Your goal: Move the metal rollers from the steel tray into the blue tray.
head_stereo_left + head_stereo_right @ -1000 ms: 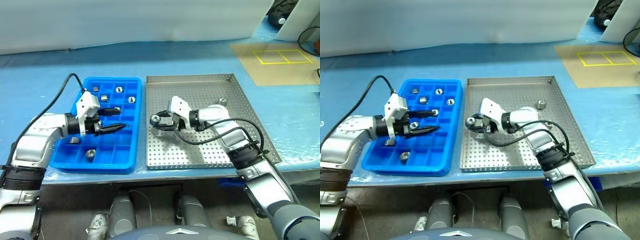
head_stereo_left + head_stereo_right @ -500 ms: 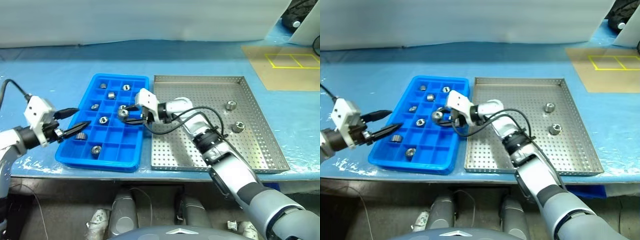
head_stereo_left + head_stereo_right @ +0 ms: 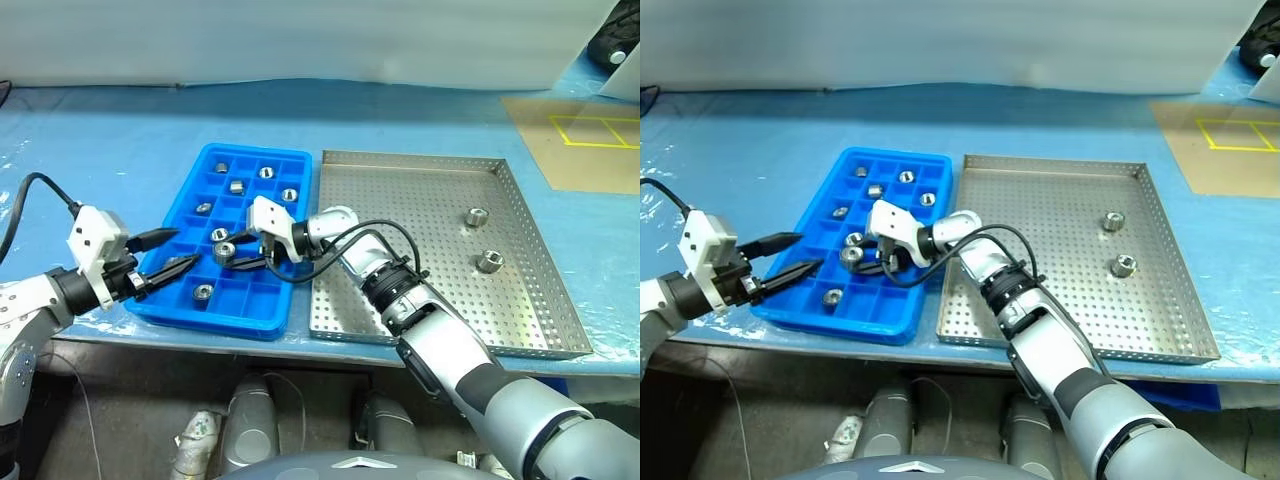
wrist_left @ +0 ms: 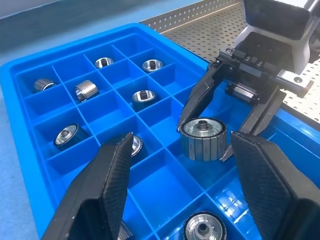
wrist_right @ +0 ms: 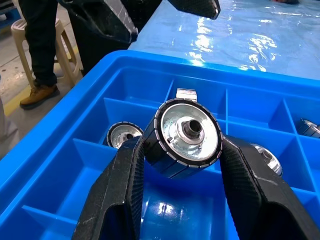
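Note:
My right gripper [image 3: 234, 256] is shut on a metal roller [image 3: 224, 251], a ribbed silvery cylinder with a dark centre hole. It holds the roller just above a middle compartment of the blue tray [image 3: 252, 324]; up close, the roller [image 5: 185, 135] sits between both black fingers. Several other rollers lie in the tray's compartments, one of them [image 3: 203, 292] near the front. Two rollers [image 3: 477, 216] [image 3: 489, 262] rest on the steel tray [image 3: 420, 230] at its right side. At the blue tray's near left corner my left gripper [image 3: 187, 246] is open and empty, pointing at the held roller [image 4: 202, 138].
The trays lie side by side on a blue-covered table. A brown board [image 3: 590, 140] with yellow rectangles lies at the far right. A black cable [image 3: 40, 190] loops off my left arm. A person's legs [image 5: 42, 50] and a beige stool stand beyond the table's left end.
My right gripper carried the roller leftward from the steel tray to over the blue tray. My left gripper drew back to the tray's near left corner. The head view swung left.

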Tool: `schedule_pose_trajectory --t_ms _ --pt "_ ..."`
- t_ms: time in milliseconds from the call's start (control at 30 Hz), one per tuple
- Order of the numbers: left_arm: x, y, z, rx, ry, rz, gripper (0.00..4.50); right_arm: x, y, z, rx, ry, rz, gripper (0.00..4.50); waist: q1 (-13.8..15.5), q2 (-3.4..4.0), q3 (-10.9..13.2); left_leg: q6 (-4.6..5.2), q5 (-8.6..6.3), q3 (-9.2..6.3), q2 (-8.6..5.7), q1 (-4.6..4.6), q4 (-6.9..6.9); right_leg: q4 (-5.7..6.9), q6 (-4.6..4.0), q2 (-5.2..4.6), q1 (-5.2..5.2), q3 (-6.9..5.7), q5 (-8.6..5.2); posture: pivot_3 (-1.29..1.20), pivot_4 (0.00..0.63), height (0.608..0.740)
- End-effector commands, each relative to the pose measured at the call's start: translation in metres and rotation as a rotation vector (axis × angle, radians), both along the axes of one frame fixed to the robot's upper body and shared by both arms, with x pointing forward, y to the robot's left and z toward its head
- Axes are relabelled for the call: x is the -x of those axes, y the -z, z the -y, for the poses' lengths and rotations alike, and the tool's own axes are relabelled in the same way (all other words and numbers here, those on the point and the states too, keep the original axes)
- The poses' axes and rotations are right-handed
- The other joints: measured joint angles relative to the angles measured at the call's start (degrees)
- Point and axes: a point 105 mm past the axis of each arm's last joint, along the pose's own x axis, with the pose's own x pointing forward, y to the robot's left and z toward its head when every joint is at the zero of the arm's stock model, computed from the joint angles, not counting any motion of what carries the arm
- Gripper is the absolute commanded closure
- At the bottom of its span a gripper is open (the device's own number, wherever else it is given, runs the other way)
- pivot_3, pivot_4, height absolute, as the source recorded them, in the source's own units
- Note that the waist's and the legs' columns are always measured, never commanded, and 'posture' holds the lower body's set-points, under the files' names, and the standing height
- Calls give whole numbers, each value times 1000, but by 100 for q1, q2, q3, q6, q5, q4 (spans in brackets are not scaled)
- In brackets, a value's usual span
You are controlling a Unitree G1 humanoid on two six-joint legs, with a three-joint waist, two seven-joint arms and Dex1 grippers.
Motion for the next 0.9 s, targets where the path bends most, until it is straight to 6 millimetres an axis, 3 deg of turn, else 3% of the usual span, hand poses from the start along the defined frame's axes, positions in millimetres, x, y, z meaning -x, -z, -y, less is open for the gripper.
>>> schedule_pose_trajectory --t_ms 33,100,300,533,733,900 --pt "-3 -6 -2 -15 2 23 1243 2 -5 -2 5 -21 11 2689 -1 0 0 0 0 0 0 0 -1 -1 0 0 0 0 0 243 150 740" --pt "-3 -5 -1 -17 8 21 1243 2 -2 0 5 -21 13 2689 -3 0 0 -1 1 0 0 0 -4 -1 0 0 -1 0 0 238 150 740" --pt "-5 -4 3 -24 38 14 1243 -6 -3 5 -15 51 6 672 -9 0 0 -3 2 0 -1 2 -5 -1 0 0 0 0 0 209 150 740" --pt "-12 -3 19 -15 128 -1 1243 -18 -27 22 -116 136 58 672 -22 -1 -1 -9 6 0 -2 4 -6 2 0 0 2 0 0 118 150 740" --pt "-37 -2 52 20 256 24 1243 -48 -63 76 -196 374 133 672 -69 -4 -3 -14 10 3 -5 8 -2 4 0 0 8 3 1 -26 150 740" --pt "-62 -2 82 38 373 52 1243 -70 -78 130 -237 641 187 672 -277 -8 -6 -41 27 4 -8 14 9 8 2 4 16 12 4 -169 150 740"
